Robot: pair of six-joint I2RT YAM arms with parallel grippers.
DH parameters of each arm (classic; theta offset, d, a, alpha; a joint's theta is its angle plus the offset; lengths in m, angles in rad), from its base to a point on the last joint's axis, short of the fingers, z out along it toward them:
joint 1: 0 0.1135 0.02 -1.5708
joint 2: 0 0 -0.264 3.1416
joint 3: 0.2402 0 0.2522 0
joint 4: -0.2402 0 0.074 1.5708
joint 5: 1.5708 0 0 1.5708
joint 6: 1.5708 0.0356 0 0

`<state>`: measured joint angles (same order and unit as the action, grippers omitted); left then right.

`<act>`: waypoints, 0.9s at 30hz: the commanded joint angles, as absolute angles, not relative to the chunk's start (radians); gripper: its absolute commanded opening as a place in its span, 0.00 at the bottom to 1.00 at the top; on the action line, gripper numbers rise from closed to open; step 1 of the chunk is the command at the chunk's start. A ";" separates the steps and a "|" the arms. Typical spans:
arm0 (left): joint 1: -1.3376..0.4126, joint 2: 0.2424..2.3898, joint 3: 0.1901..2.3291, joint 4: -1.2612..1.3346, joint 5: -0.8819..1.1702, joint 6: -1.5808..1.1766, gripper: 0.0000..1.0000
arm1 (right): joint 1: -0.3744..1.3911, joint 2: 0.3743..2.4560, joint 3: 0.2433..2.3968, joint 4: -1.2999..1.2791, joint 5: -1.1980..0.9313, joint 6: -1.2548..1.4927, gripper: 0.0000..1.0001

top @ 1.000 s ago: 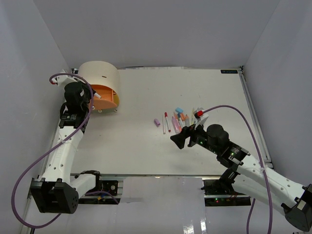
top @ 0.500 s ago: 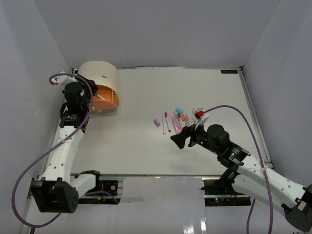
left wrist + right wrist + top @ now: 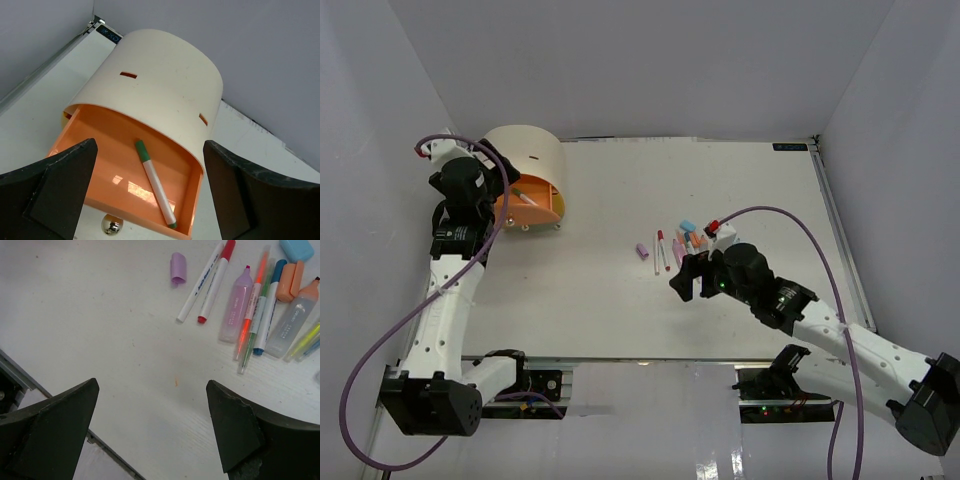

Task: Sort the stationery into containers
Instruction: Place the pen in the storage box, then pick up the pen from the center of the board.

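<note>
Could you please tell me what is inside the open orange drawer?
One white pen with a green cap lies in the orange drawer. The drawer's rear runs under the beige cabinet shell, so that part is hidden.

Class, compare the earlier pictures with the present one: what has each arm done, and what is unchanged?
The left gripper opened and let go of the green-capped pen, which now lies in the orange drawer, and drew back a little. The right gripper, open, edged toward the stationery. The cabinet and the loose stationery stayed put.
</note>
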<state>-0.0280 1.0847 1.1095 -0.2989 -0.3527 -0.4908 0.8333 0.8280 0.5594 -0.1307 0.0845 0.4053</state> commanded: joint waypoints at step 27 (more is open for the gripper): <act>-0.107 0.581 0.960 -0.696 -0.008 -0.279 0.98 | 0.836 1.719 1.192 -0.351 0.394 0.364 0.56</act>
